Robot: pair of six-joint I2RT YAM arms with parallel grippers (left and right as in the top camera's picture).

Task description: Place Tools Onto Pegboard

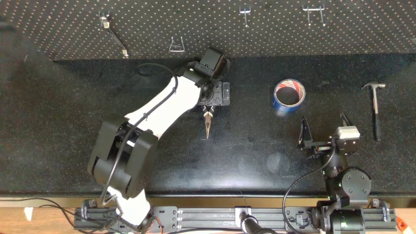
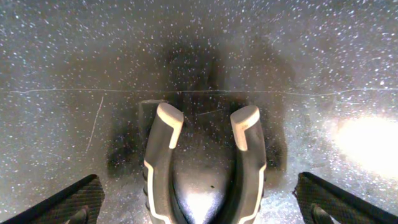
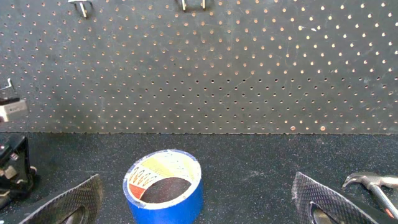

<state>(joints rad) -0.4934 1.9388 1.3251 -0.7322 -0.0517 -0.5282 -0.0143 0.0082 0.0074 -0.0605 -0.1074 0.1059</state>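
Pliers [image 1: 207, 122] with pale-tipped black handles [image 2: 163, 155] lie on the black tabletop, nose toward the front edge. My left gripper [image 1: 211, 99] hovers straight over the handles, open, its fingers [image 2: 68, 202] wide on either side and not touching the pliers [image 2: 205, 186]. A blue tape roll [image 1: 288, 94] stands right of centre, and a hammer [image 1: 375, 107] lies at the far right. My right gripper [image 1: 323, 135] rests open near the front right; in its wrist view the gripper [image 3: 196, 210] faces the tape roll [image 3: 163, 183], with the hammer head [image 3: 367, 182] to one side.
The pegboard [image 1: 214, 29] runs along the back with wire hooks [image 1: 177, 45], [image 1: 245, 12], [image 1: 314, 13]. A thin metal tool [image 1: 116, 36] hangs at its left. The left arm's gripper [image 3: 12, 165] shows in the right wrist view.
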